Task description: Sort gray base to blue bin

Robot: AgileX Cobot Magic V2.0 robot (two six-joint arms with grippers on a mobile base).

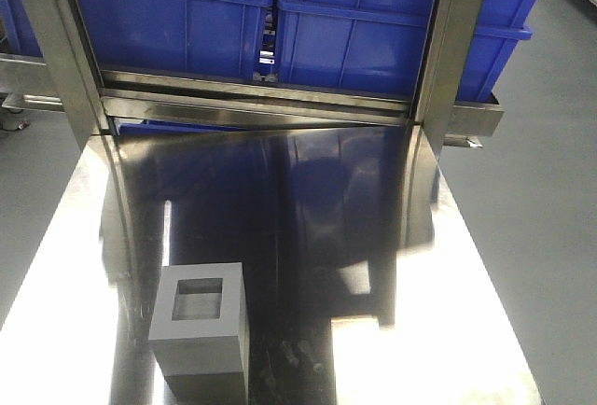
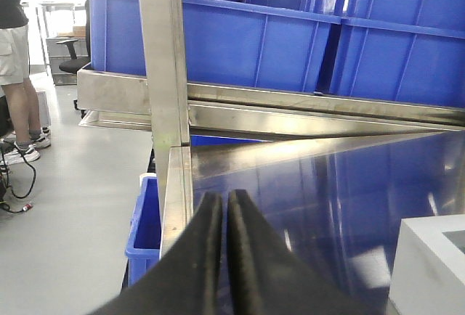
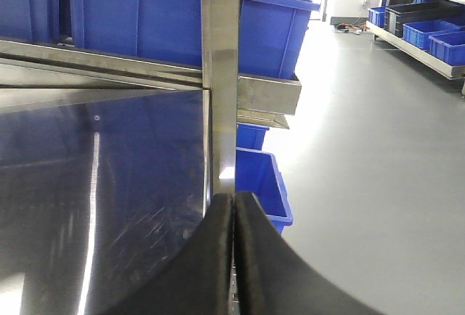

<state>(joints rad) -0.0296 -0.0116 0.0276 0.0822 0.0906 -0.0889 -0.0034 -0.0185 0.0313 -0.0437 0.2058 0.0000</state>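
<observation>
Gray base point(image 2: 429, 268) partly outside left-wrist view

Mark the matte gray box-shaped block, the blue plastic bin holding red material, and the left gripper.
Matte gray box-shaped block point(image 1: 199, 365): front-facing view, near side face.
Blue plastic bin holding red material point(image 1: 168, 36): front-facing view, front wall.
Left gripper point(image 2: 222, 197): left wrist view, between shut fingertips.

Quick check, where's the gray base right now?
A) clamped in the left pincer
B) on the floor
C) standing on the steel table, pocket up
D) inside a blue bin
C: the gray base stands on the steel table with its recessed pocket facing up, and both the left pincer and the right pincer are shut with nothing in them.
</observation>
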